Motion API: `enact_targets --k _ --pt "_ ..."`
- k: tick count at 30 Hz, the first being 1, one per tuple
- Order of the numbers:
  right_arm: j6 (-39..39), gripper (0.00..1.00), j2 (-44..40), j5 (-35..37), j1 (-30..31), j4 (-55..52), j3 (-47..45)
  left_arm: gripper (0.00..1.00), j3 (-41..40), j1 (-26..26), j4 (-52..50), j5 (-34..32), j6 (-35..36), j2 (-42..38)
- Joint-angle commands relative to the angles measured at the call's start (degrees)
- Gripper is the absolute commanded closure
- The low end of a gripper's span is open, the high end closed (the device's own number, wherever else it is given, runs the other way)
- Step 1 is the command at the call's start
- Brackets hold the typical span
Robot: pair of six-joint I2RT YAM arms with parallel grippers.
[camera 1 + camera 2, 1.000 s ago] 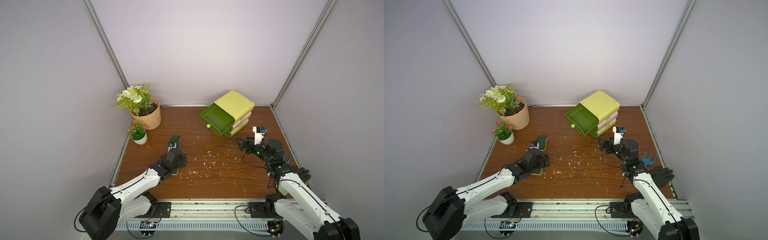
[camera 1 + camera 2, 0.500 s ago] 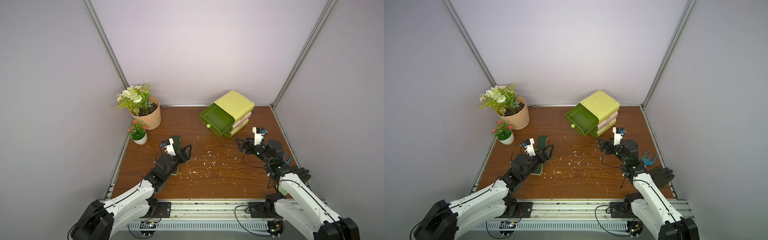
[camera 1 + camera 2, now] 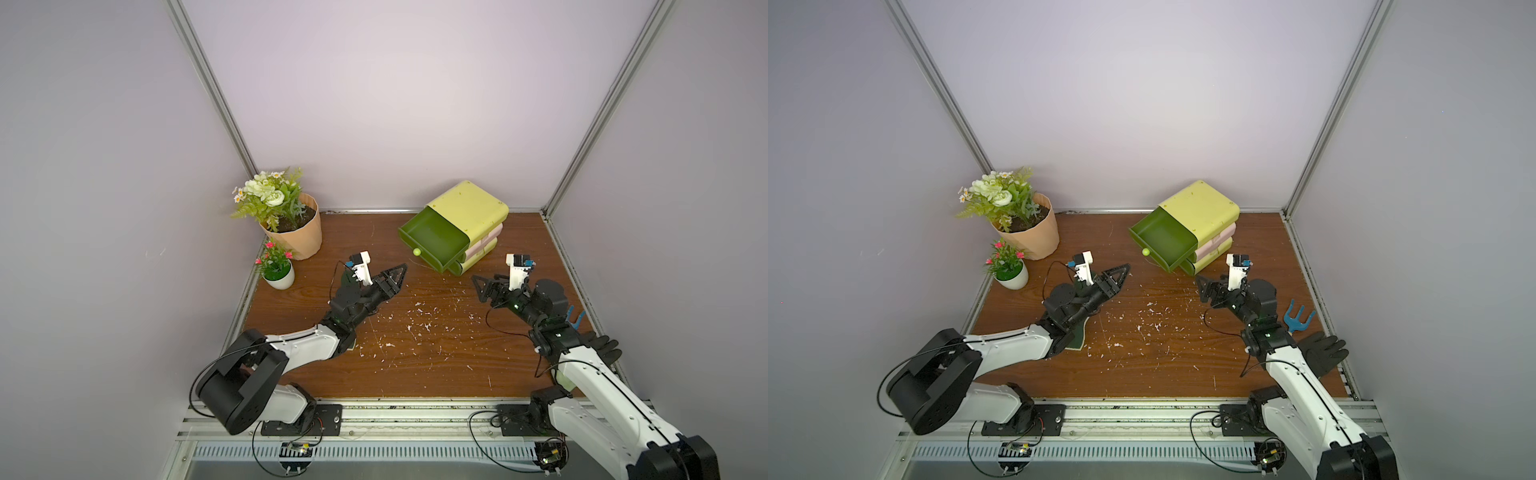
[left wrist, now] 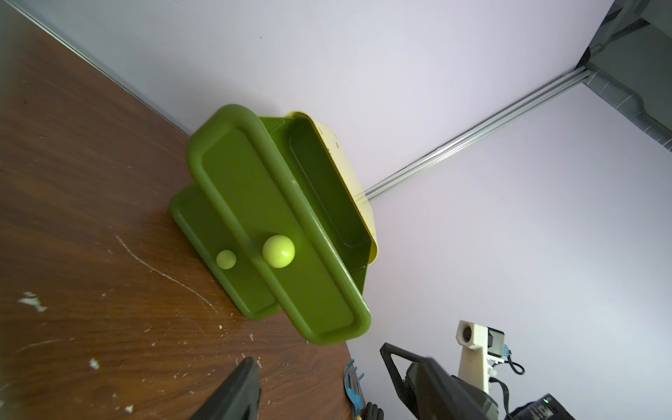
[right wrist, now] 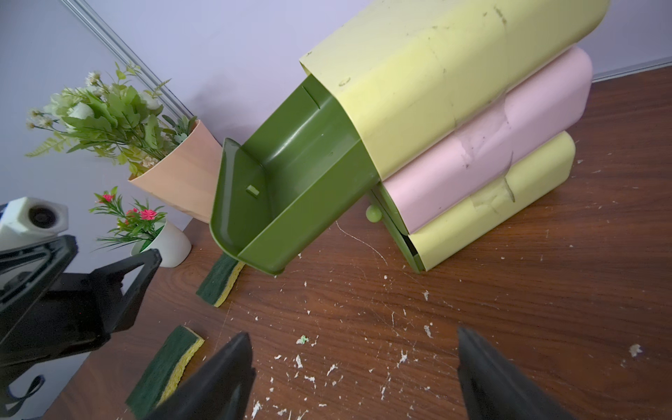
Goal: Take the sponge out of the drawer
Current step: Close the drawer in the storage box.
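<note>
Raised off the sponge [image 3: 1079,337], left gripper [image 3: 1122,272] hangs partly spread, empty. Sponge lies on table [image 3: 1163,365] outside drawer [image 3: 1163,242], long axis toward back wall [image 3: 1142,124]. Right gripper [image 5: 352,332]: spread wide, empty.

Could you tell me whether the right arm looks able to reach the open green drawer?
Probably yes: the right gripper stands open near the drawer, which is pulled well out and empty, with nothing between them.
</note>
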Motion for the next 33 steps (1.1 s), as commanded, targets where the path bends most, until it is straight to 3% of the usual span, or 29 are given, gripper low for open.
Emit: enact_targets --k 1,9,15,27,33 --pt "-0.3 0.09 -1.3 0.7 0.4 2.3 -0.2 0.30 3.2 0.0 7.4 3.9 -2.7 5.3" --pt "-0.3 0.09 -1.4 0.8 0.4 2.2 -0.1 0.35 6.6 0.5 13.8 1.7 -4.0 16.3" --pt "-0.4 0.09 -1.5 0.8 0.5 2.0 -0.1 0.39 10.6 2.0 21.6 5.2 -7.8 23.2" --pt "-0.5 0.08 -1.1 0.7 0.5 2.0 0.0 0.46 15.5 2.5 11.4 4.6 -1.7 24.1" --pt "-0.5 0.09 -1.1 0.7 0.5 1.8 0.1 0.48 16.2 2.5 10.5 4.0 -2.0 25.1"
